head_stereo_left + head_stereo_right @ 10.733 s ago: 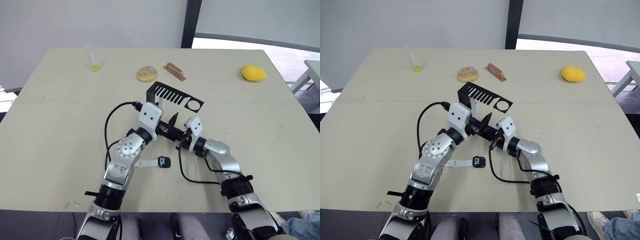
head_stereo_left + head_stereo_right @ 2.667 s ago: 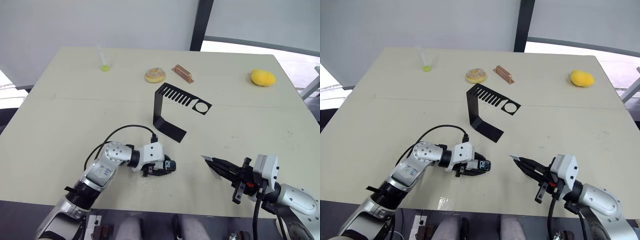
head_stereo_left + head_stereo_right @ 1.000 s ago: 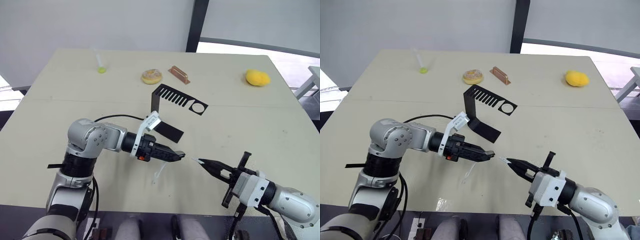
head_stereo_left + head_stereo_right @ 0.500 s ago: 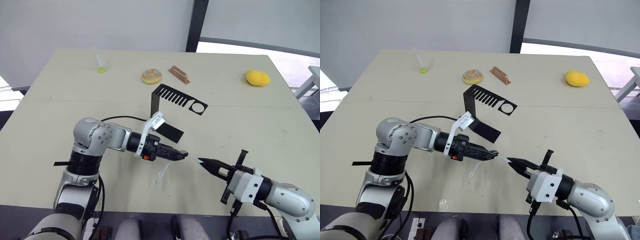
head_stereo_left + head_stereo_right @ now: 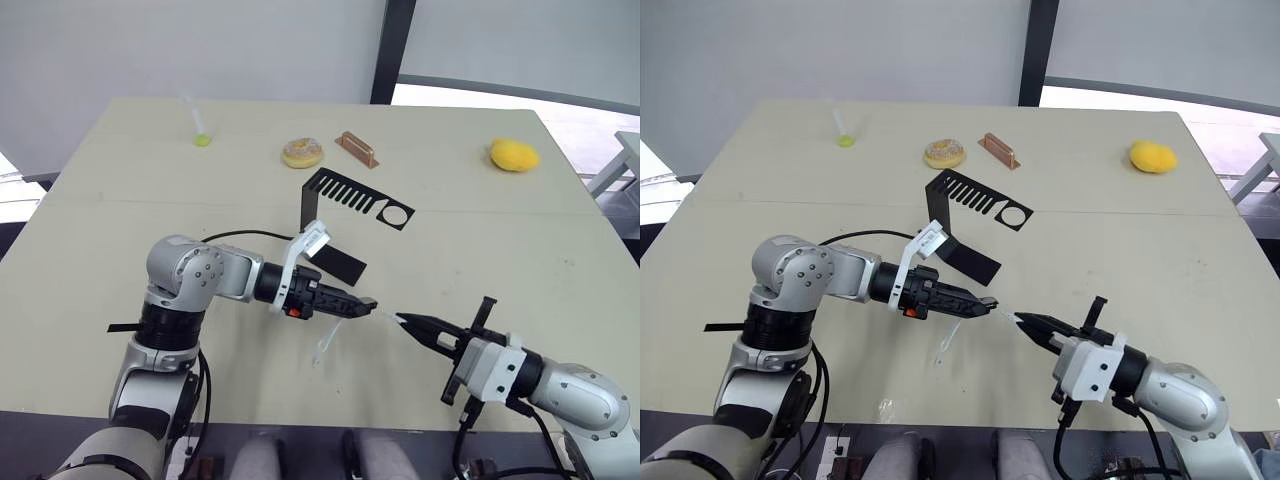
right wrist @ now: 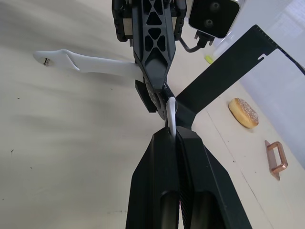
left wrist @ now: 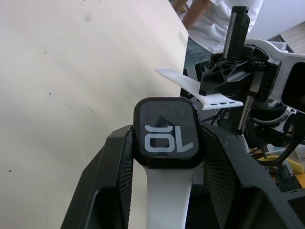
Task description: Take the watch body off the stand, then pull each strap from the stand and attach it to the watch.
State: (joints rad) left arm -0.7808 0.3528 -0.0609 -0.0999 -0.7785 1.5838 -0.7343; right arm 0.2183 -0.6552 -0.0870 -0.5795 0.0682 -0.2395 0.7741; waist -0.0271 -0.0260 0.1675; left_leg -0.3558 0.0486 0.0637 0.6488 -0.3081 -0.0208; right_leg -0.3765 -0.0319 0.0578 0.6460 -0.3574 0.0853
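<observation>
Two arms reach toward each other low over your pale surface (image 5: 520,230), tips nearly meeting. Your left gripper (image 5: 362,305) points right, its fingers pinching the small black square watch body (image 7: 166,132), with one thin white strap (image 5: 325,346) hanging down from it. Your right gripper (image 5: 408,322) points left, fingers pressed on the other white strap (image 7: 198,88). Behind them stands the black bent metal stand (image 5: 345,200).

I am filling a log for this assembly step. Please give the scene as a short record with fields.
left gripper: shut on the watch body, first strap already attached
right gripper: shut on the second strap, held close to the watch
stand: on the table, no straps on it
step left: attach second strap
</observation>
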